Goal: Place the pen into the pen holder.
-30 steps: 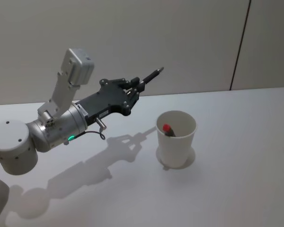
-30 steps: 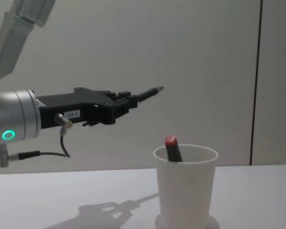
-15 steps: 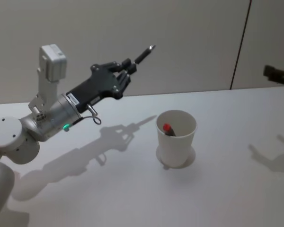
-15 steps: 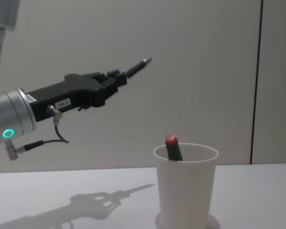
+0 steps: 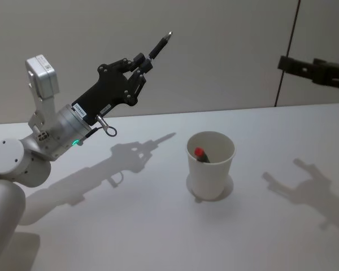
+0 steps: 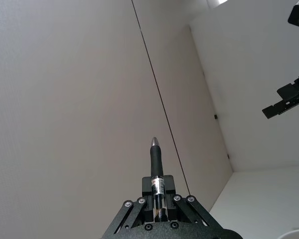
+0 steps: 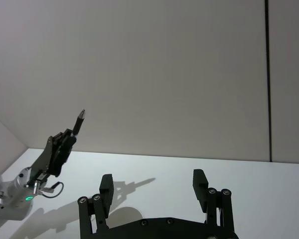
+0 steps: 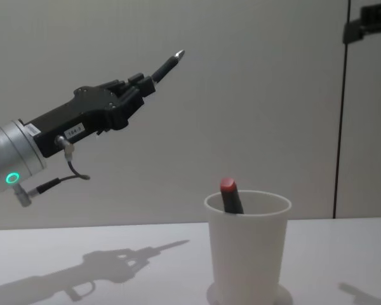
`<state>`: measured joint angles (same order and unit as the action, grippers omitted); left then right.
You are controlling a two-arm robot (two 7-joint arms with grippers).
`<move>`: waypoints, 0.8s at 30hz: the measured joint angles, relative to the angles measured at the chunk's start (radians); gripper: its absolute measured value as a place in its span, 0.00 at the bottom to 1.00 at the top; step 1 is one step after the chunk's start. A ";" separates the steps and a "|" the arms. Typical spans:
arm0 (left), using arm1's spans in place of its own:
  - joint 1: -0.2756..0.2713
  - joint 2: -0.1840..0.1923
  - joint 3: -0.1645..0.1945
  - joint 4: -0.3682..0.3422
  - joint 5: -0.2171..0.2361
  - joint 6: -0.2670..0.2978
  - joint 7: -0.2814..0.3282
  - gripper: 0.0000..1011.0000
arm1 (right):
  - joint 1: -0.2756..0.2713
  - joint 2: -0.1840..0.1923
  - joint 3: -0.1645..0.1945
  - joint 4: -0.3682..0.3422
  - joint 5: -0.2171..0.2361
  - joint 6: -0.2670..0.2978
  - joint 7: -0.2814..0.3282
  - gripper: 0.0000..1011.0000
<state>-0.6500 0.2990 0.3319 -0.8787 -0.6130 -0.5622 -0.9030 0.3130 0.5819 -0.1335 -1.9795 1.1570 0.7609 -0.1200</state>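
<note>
The pen (image 5: 157,47) is off the table (image 5: 158,231), held high in the air by the left hand (image 5: 141,62). The fingers are clamped on the lower end of its barrel, as the left wrist view shows at the hand (image 6: 158,195) around the pen (image 6: 157,164). The dark grip and silver point stick out past the fingertips, slanting up and away from the robot. From the chest, the pen (image 8: 164,65) and left hand (image 8: 141,82) sit well above the cup's rim and to its left, well apart from it. The arm's shadow lies on the table beneath.

Further out, the cup (image 5: 210,169) stands upright on the table, a plain white paper one. A marker (image 5: 200,153) with a dark body and a red top leans inside it against the left wall. In the chest view the marker's red end (image 8: 228,187) pokes just above the cup (image 8: 246,260).

Beyond and to the right, the right hand (image 5: 285,64) hangs high over the table's far edge. Its own camera shows it (image 7: 153,180) empty, with the two fingers spread wide. A pale wall with one dark vertical seam stands behind.
</note>
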 joint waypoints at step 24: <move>0.076 0.031 0.004 -0.179 0.075 0.205 0.243 0.14 | 0.076 -0.088 -0.087 0.035 -0.091 -0.050 0.005 0.99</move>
<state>-0.5741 0.3297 0.3360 -1.0577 -0.5383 -0.3574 -0.6599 0.3886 0.4942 -0.2203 -1.9445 1.0656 0.7112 -0.1152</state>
